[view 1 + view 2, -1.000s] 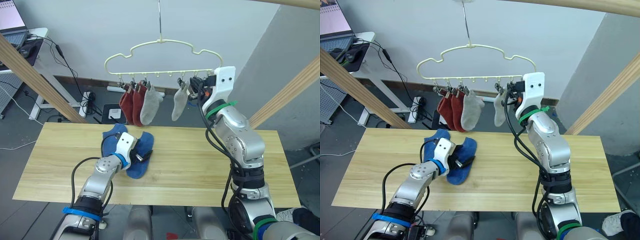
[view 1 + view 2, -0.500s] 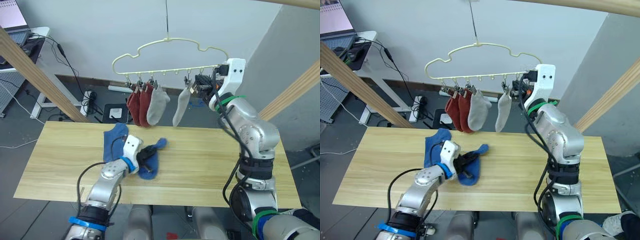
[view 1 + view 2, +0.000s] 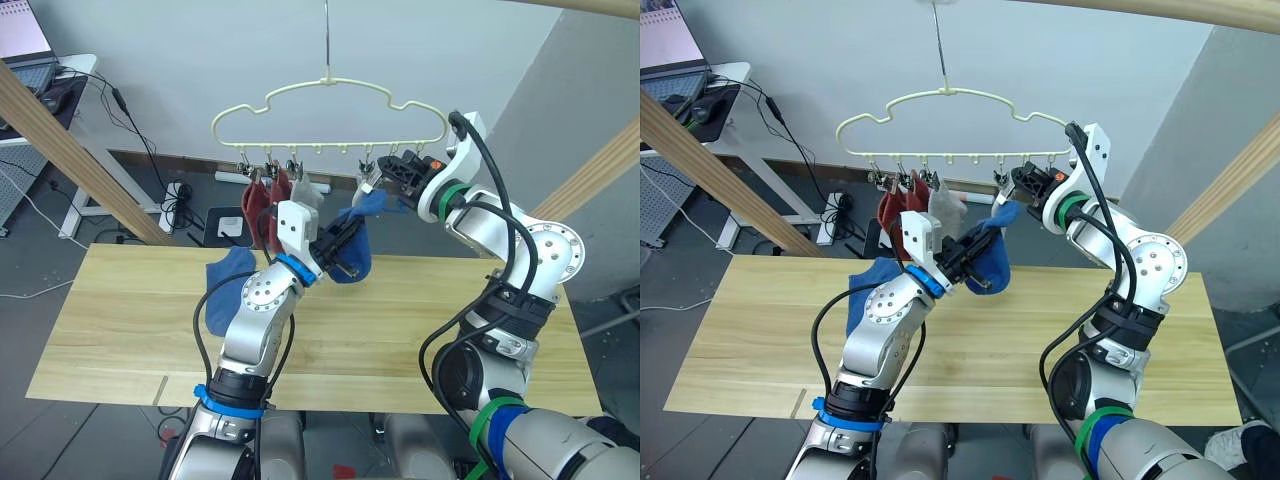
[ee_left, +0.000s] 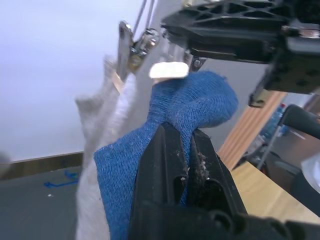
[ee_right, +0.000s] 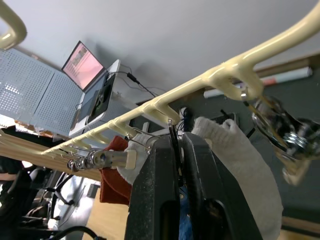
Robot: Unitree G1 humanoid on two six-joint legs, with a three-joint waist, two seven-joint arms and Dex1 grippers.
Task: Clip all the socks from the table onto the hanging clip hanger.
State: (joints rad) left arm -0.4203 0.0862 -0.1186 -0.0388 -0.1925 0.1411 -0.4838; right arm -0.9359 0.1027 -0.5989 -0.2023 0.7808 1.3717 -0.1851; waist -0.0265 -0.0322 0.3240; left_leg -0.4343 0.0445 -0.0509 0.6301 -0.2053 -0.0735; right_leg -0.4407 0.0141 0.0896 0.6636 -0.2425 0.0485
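Observation:
My left gripper (image 3: 345, 240) is shut on a blue sock (image 3: 358, 262) and holds it up just under the row of clips of the cream clip hanger (image 3: 325, 82). The sock's upper end (image 4: 200, 100) reaches a clip beside my right gripper (image 3: 385, 172), which is shut on that clip's metal tab (image 5: 173, 135). Two rust red socks (image 3: 260, 205) and a grey sock (image 5: 240, 155) hang from clips; another grey sock (image 3: 945, 205) shows behind my left wrist. A second blue sock (image 3: 225, 285) lies on the table (image 3: 450, 310), left of my left arm.
Slanting pale wooden poles stand at the left (image 3: 60, 140) and at the right (image 3: 590, 175) of the table. A desk with a laptop (image 3: 25, 55) and floor cables (image 3: 175, 200) lie beyond the table's far left.
My left gripper has lifted the blue sock off the table up to the hanger's clips. My right gripper has turned at the hanger's right end, staying shut.

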